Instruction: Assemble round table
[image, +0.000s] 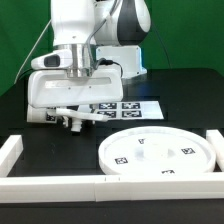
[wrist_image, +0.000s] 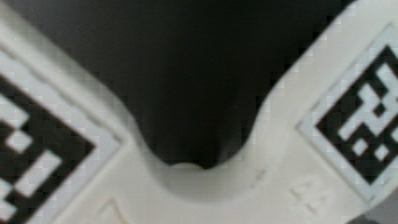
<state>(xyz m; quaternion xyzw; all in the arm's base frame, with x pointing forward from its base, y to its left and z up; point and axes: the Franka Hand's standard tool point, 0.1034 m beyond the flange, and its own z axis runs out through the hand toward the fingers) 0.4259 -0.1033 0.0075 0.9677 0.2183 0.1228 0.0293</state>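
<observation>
The large rimmed round disc (image: 160, 152) lies flat on the black table at the exterior view's right, with tags on its top. My gripper (image: 70, 118) is low over the table at the exterior view's left. A small white tagged part, which looks like the cross-shaped foot (image: 84, 117), sits tilted in the gripper just above the table. In the wrist view this part (wrist_image: 214, 195) fills the picture: two white arms with tags meet at a dark notch. My fingertips are hidden behind it. The short leg lies partly hidden behind the gripper at the exterior view's left.
The marker board (image: 122, 108) lies flat just behind the gripper. White straight border rails (image: 60, 184) run along the front, with end pieces at the left (image: 9, 150) and the right (image: 212, 140). A green wall stands behind the arm.
</observation>
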